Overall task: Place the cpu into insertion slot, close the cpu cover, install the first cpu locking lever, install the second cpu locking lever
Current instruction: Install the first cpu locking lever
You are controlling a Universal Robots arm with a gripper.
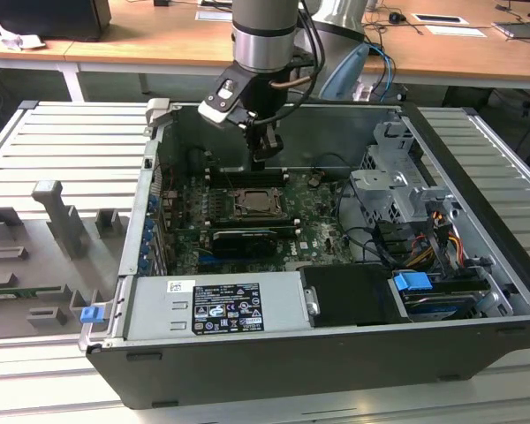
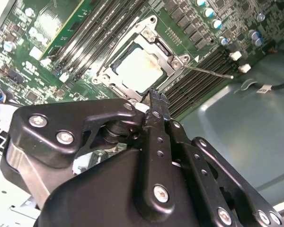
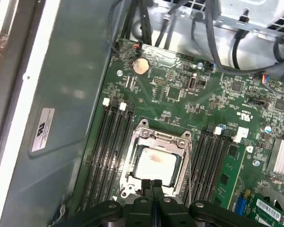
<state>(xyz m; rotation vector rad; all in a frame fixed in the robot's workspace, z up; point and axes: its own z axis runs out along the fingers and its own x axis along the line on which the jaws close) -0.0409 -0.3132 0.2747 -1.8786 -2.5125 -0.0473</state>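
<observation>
First wrist view shows the pale silver-beige square cpu (image 3: pixel 155 163) seated in the black-framed square insertion slot (image 3: pixel 138 152), with the thin silvery metal cpu cover (image 3: pixel 163 138) lying flat around it. The black gripper (image 3: pixel 151 184), its fingers pressed together and holding nothing, hangs close over one edge of the chip, inside the open dark computer case (image 1: pixel 291 371).

pale silver-beige square metal cpu (image 3: pixel 154 163): was matt, faintly stained | thin silvery metal cpu cover (image 3: pixel 163 137) frame: gleamed | black gripper (image 2: pixel 155 96): was matt, bright metal screws | green circuit board (image 3: pixel 180 94): was glossy

light: bright, even | glare: cpu (image 2: pixel 141 71) | shadows: soft
</observation>
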